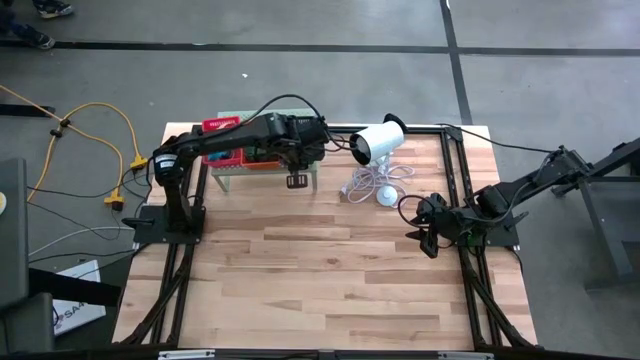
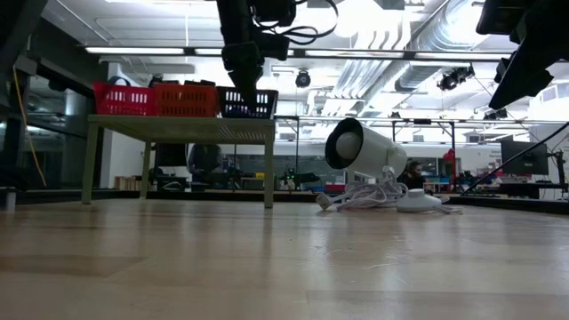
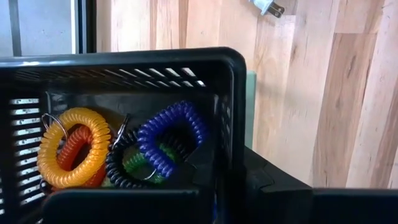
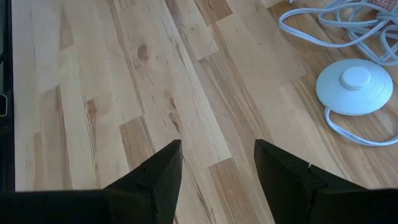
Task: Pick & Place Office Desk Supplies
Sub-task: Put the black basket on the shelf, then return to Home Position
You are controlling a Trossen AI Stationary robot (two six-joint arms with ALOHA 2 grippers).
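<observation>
Claw on your left arm (image 1: pixel 296 180) hangs over the black basket (image 3: pixel 124 68) on the green stand (image 2: pixel 182 129). It is clenched nearly shut.

Your right claw (image 4: pixel 217 165) waits low over the table (image 1: pixel 330 280), partly open and holding nothing.

Watch out here. The stand is tall with thin legs, and the baskets sit near its edge. If you push down hard or bump sideways, I think the black basket could slide or tip off. The orange basket (image 2: pixel 156 100) right beside it could get knocked too.

The black basket is hard plastic with slots in its walls. A finger could catch in a slot.

Inside lie curly loops, all springy coils like old phone cords. They touch and cross each other: a yellow loop (image 3: pixel 74 149) lies over an orange loop (image 3: pixel 78 140), and a blue loop (image 3: pixel 171 137) sits over a green loop (image 3: pixel 140 163) and a black loop (image 3: pixel 121 168). Grab one and I think others may come up with it. They are bendy, so they may slip out.
</observation>
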